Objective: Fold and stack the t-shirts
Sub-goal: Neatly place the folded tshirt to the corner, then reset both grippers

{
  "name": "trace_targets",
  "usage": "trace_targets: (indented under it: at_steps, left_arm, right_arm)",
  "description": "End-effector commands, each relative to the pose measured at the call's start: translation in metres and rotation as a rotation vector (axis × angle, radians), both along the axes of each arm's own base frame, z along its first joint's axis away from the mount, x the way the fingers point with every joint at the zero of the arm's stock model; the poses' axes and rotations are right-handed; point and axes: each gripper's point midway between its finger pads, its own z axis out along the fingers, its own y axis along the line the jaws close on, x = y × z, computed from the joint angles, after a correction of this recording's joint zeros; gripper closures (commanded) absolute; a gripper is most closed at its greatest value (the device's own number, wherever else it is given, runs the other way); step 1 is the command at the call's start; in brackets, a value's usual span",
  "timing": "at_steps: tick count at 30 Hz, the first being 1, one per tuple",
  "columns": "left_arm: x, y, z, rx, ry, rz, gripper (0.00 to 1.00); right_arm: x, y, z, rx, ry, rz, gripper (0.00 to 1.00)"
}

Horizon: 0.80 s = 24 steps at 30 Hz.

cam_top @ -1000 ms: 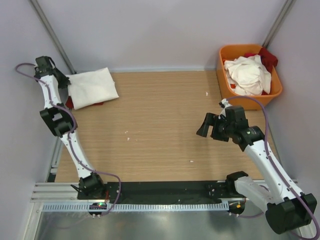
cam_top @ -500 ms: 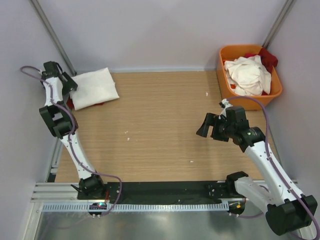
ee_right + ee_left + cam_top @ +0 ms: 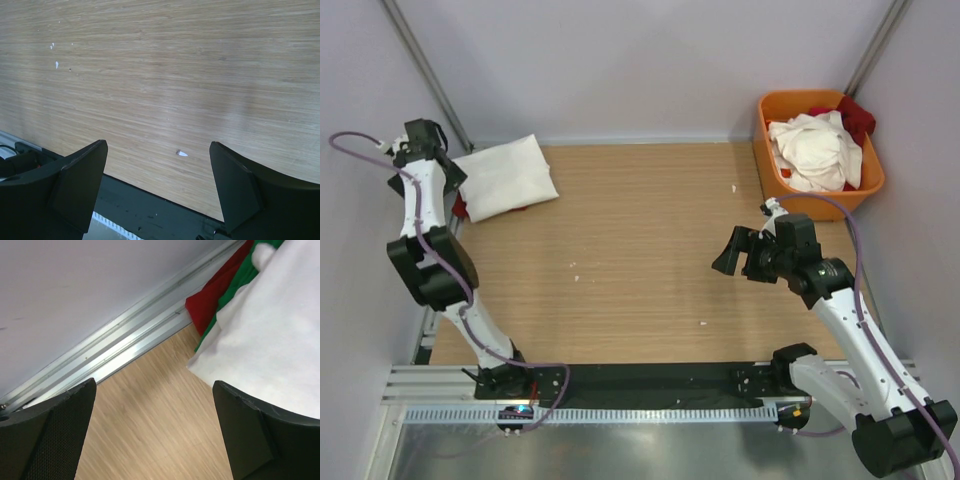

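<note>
Left gripper (image 3: 152,390), jaws spread, hangs beside the folded t-shirts (image 3: 505,175) stacked at ten o'clock (white over green and red). Right gripper (image 3: 159,147), also released, hovers at four o'clock; crumpled shirts (image 3: 815,150) fill the orange tub (image 3: 761,135).

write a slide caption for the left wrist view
Open left pincer beside a white t-shirt stacked on a green t-shirt and red t-shirt, by the rail

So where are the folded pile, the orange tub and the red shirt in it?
Folded pile (image 3: 505,175): top view, middle of its white top.
Orange tub (image 3: 761,135): top view, left rim.
Red shirt (image 3: 858,115): top view, part showing in the tub's far corner.
</note>
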Motion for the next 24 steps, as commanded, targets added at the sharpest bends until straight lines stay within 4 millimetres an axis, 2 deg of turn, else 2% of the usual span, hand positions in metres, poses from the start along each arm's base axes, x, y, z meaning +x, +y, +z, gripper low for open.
trace_targets:
  at_steps: [1, 2, 3, 4, 5, 6, 7, 8, 10, 11, 12, 13, 14, 16, 17, 19, 20, 22, 23, 24]
  left_arm:
    - [-0.011, -0.011, 0.066, 0.050, -0.181, 0.018, 0.00]
    - [-0.016, -0.021, 0.063, 0.033, -0.185, 0.000, 0.00]
    - [-0.018, -0.039, 0.078, 0.015, -0.240, -0.044, 0.00]
    - [-0.018, -0.049, 0.086, 0.022, -0.272, -0.073, 0.00]
    - [-0.021, -0.069, 0.076, 0.009, -0.255, -0.114, 0.00]
    - [-0.027, -0.085, 0.093, -0.001, -0.314, -0.161, 0.00]
    - [-0.026, -0.099, 0.098, -0.006, -0.342, -0.203, 0.00]
    - [-0.031, -0.113, 0.090, -0.022, -0.332, -0.240, 0.00]
    - [-0.031, -0.170, 0.104, -0.103, -0.401, -0.440, 0.00]
    - [-0.035, -0.198, 0.101, -0.130, -0.393, -0.531, 0.00]
    - [-0.039, -0.212, 0.100, -0.145, -0.388, -0.591, 0.00]
    - [-0.046, -0.238, 0.107, -0.161, -0.398, -0.679, 0.00]
    - [-0.057, -0.265, 0.100, -0.163, -0.360, -0.790, 0.00]
    - [-0.073, -0.288, 0.100, -0.162, -0.346, -0.891, 0.00]
    - [-0.089, -0.311, 0.100, -0.188, -0.352, -0.993, 0.00]
    - [-0.105, -0.329, 0.104, -0.156, -0.373, -1.132, 0.00]
    - [-0.120, -0.332, 0.108, -0.102, -0.398, -1.164, 0.00]
    - [-0.123, -0.329, 0.124, -0.013, -0.508, -1.169, 0.00]
    - [-0.128, -0.328, 0.115, -0.001, -0.539, -1.173, 0.00]
    - [-0.134, -0.331, 0.147, 0.027, -0.715, -1.199, 0.00]
  right_arm:
    - [0.003, 0.004, 0.008, 0.015, -0.051, 0.027, 0.11]
    - [0.003, 0.004, 0.008, 0.013, -0.052, 0.022, 0.11]
    - [0.004, 0.002, 0.008, 0.003, -0.054, 0.011, 0.11]
    - [0.004, 0.001, 0.009, 0.004, -0.058, 0.008, 0.10]
    - [0.004, 0.001, 0.010, 0.004, -0.062, 0.003, 0.11]
    - [0.004, 0.000, 0.013, 0.009, -0.075, 0.002, 0.10]
    - [0.003, 0.002, 0.015, 0.016, -0.082, 0.008, 0.11]
    - [0.002, 0.002, 0.017, 0.020, -0.090, 0.013, 0.11]
    - [0.000, 0.004, 0.025, 0.035, -0.117, 0.026, 0.11]
    - [-0.001, 0.004, 0.027, 0.041, -0.118, 0.023, 0.11]
    - [-0.001, 0.004, 0.031, 0.047, -0.126, 0.018, 0.10]
    - [-0.003, 0.004, 0.034, 0.052, -0.136, 0.014, 0.11]
    - [-0.004, 0.004, 0.039, 0.063, -0.145, 0.012, 0.11]
    - [-0.006, 0.006, 0.049, 0.092, -0.164, 0.002, 0.10]
    - [-0.007, 0.003, 0.056, 0.100, -0.194, -0.017, 0.11]
    - [-0.008, 0.000, 0.062, 0.123, -0.211, -0.063, 0.11]
    - [-0.006, -0.005, 0.064, 0.117, -0.224, -0.099, 0.10]
    - [-0.008, -0.012, 0.073, 0.134, -0.257, -0.158, 0.10]
    - [-0.006, -0.019, 0.077, 0.130, -0.276, -0.204, 0.10]
    - [-0.008, -0.023, 0.083, 0.139, -0.301, -0.227, 0.09]
